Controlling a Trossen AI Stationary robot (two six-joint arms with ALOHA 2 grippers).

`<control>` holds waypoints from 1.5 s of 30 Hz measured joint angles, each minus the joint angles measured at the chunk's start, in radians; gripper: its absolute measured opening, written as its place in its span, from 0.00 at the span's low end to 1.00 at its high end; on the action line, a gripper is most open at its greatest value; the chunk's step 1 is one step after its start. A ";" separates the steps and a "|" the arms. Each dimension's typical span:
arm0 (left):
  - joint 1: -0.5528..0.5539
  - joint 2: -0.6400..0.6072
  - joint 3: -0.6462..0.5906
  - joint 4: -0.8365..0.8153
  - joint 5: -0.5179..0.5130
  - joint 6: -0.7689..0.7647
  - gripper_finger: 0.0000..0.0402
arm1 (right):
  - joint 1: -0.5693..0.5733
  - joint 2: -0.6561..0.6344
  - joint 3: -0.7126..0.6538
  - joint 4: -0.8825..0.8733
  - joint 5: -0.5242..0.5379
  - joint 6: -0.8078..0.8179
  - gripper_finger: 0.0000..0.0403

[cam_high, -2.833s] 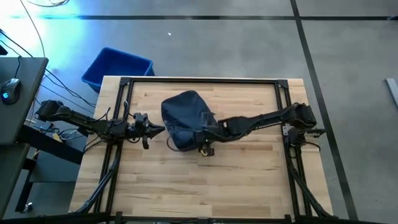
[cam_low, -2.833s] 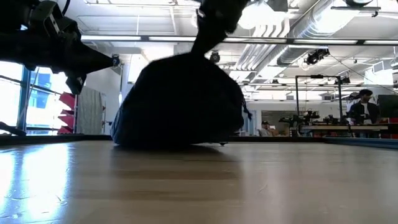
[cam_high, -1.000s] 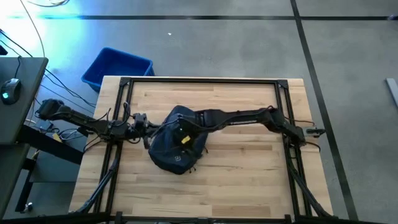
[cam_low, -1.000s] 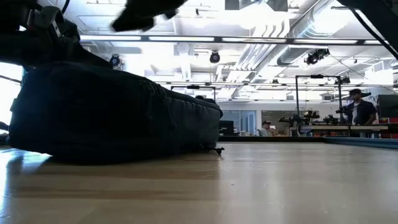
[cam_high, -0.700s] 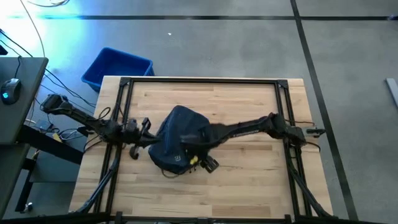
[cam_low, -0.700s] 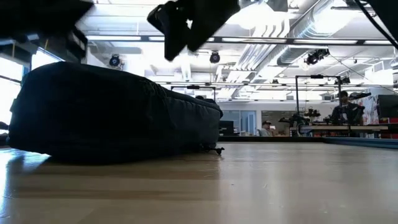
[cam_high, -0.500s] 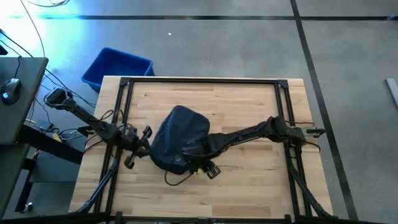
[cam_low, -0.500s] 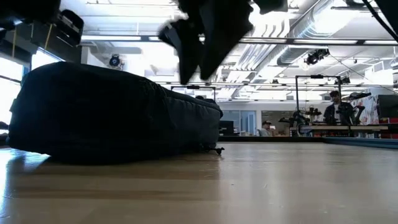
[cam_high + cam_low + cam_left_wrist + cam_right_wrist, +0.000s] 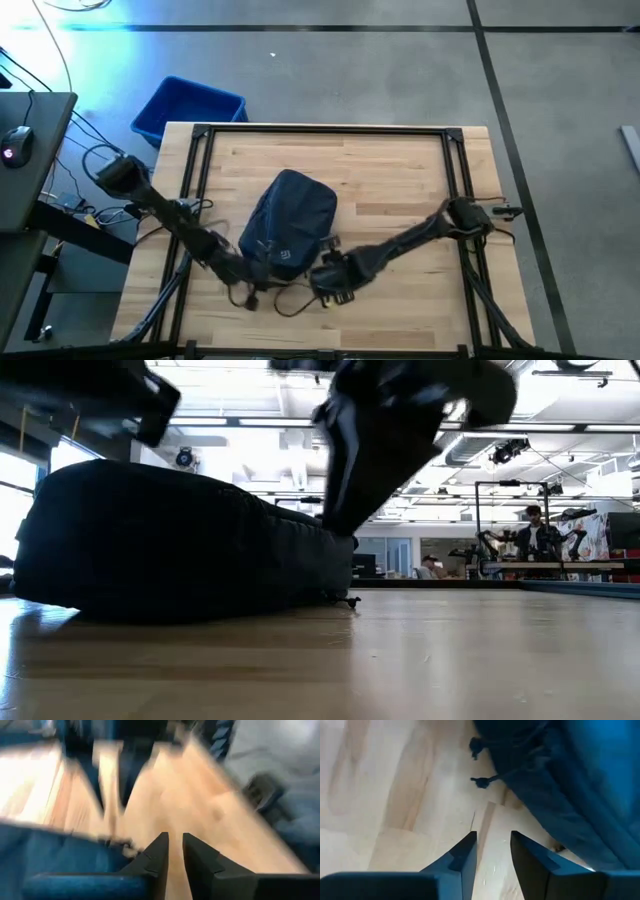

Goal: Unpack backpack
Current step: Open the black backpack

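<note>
One backpack, dark navy, lying flat at centre of the wooden table in high view, pale logo near its lower end. Two arms, two grippers. Left gripper at lower-left edge of the backpack, fingers a narrow slit apart, nothing between them, only bare wood. Right gripper just off the lower-right corner, fingers slightly apart over bare table, grasping nothing. One blue bin upper left, off the table, high view only. Low view only: backpack as a low mound at left, one person far right in the room. Right wrist view only: zipper pulls dangling from the backpack edge
</note>
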 joint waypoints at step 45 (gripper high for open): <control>0.041 0.413 0.709 -1.214 -0.200 -0.199 0.35 | 0.002 -0.091 -0.393 0.808 0.077 0.233 0.34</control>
